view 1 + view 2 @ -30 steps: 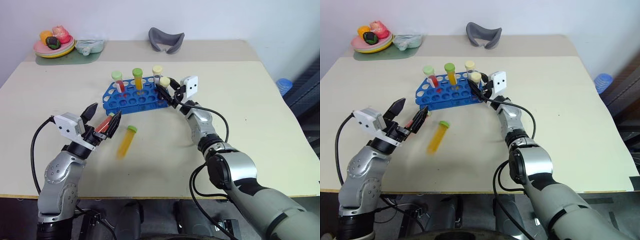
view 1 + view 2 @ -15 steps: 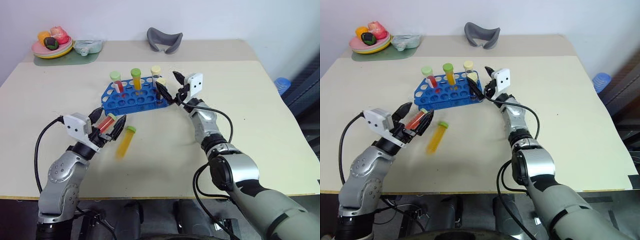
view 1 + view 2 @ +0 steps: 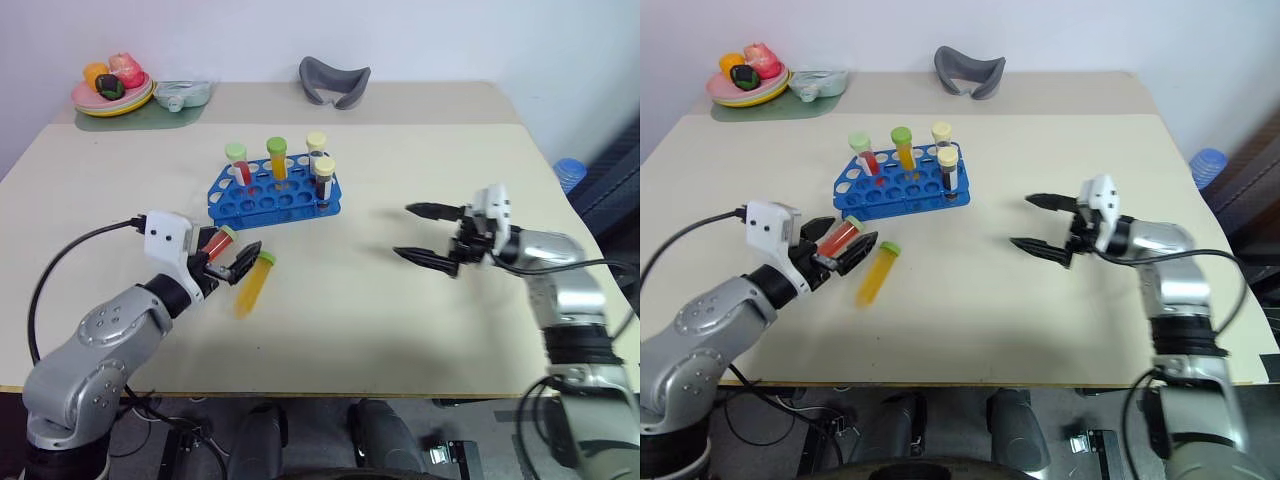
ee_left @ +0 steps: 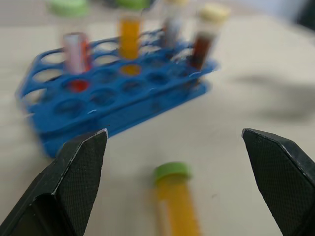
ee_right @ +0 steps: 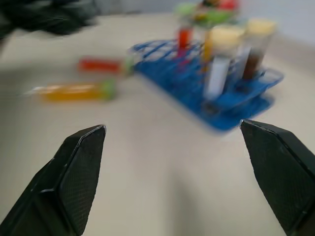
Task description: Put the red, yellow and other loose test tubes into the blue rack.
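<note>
My left gripper [image 3: 237, 262] sits lower left, jaws spread but not around the clear, red-filled plastic tube [image 3: 212, 243]; right gripper [image 3: 428, 234] open, empty.

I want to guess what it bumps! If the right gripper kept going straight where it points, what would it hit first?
Probably the blue rack: the open right gripper points roughly at it, with bare table between. Depth is hard to judge.

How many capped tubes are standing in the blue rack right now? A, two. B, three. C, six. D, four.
D: four capped tubes stand upright in the blue rack: the red tube, the orange one, a cream-capped one at the back and the dark brown tube at the front.
</note>
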You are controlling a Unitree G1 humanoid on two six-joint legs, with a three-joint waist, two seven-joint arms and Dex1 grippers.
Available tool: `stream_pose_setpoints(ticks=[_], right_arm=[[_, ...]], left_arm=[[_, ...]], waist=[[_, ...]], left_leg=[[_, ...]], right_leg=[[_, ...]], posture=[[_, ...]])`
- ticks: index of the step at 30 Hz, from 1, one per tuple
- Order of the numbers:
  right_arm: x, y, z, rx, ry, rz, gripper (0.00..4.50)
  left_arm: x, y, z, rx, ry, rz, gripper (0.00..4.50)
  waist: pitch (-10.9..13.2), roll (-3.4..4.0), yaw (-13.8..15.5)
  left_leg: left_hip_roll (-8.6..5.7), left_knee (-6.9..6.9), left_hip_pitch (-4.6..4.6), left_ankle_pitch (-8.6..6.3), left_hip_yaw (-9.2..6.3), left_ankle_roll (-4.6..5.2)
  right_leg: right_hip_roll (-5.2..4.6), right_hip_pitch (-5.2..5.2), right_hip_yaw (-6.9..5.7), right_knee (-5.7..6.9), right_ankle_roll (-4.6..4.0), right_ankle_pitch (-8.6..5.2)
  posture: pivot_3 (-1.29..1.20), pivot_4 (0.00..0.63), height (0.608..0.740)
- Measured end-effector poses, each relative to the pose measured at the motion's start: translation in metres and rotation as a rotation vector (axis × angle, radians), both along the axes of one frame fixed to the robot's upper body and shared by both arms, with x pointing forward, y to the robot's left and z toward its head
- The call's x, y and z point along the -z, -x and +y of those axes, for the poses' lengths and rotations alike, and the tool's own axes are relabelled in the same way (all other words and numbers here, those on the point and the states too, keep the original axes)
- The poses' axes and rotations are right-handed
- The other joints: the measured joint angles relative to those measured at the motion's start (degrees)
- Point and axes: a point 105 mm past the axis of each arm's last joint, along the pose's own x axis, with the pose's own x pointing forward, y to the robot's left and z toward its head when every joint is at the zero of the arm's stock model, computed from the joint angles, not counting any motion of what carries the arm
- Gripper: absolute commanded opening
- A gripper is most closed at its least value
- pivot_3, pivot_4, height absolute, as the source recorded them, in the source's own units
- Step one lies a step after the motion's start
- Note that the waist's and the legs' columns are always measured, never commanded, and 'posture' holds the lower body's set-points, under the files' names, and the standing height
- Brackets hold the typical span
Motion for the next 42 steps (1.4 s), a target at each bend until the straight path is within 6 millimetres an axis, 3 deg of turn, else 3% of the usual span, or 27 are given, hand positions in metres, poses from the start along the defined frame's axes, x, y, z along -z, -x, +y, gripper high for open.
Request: stream_pose_setpoints(ticks=[5,10,15,30,42], right_arm=[[0.0,0.022,-0.012,-0.088,0.078,0.038,4.46],[0.002,0.027,-0.009,-0.088,0.077,0.03,4.46],[0.003,0.034,-0.005,-0.097,0.079,0.016,4.46],[0.001,0.04,0.006,-0.077,0.034,-0.017,4.46],[0.003,0.039,0.012,-0.032,0.003,-0.047,4.46]], left_arm=[[0.011,-0.012,-0.001,0.006,-0.074,0.285,4.5],[0.027,-0.03,0.002,-0.011,-0.028,0.501,4.5],[0.029,-0.042,-0.004,-0.015,-0.023,0.635,4.5],[-0.009,-0.05,-0.024,0.043,-0.237,0.744,4.5],[-0.005,-0.051,-0.033,0.094,-0.357,0.867,4.5]], waist=[[0.02,-0.03,-0.07],[0.02,-0.04,0.17],[0.04,-0.06,0.61],[0.04,-0.07,1.75],[0.05,-0.08,1.63]], left_leg=[[0.01,0.12,0.11,-0.03,0.0,0.05],[0.03,0.27,0.01,-0.03,-0.13,0.05],[-0.02,0.62,-0.24,-0.12,-0.22,0.18],[-0.21,0.68,-0.3,0.06,-0.07,-0.17],[-0.23,0.69,-0.32,0.06,-0.04,-0.16]], right_leg=[[0.15,0.14,0.0,0.02,0.01,-0.01],[0.07,0.08,0.01,0.05,0.02,-0.01],[-0.1,0.0,-0.08,0.11,0.12,-0.02],[-0.16,-0.01,-0.07,0.04,0.21,-0.03],[-0.12,0.0,-0.08,0.04,0.24,-0.05]], posture=[[0.0,0.15,0.74],[0.0,0.15,0.74],[0.0,0.15,0.74],[0.0,0.15,0.74],[0.0,0.15,0.74]])
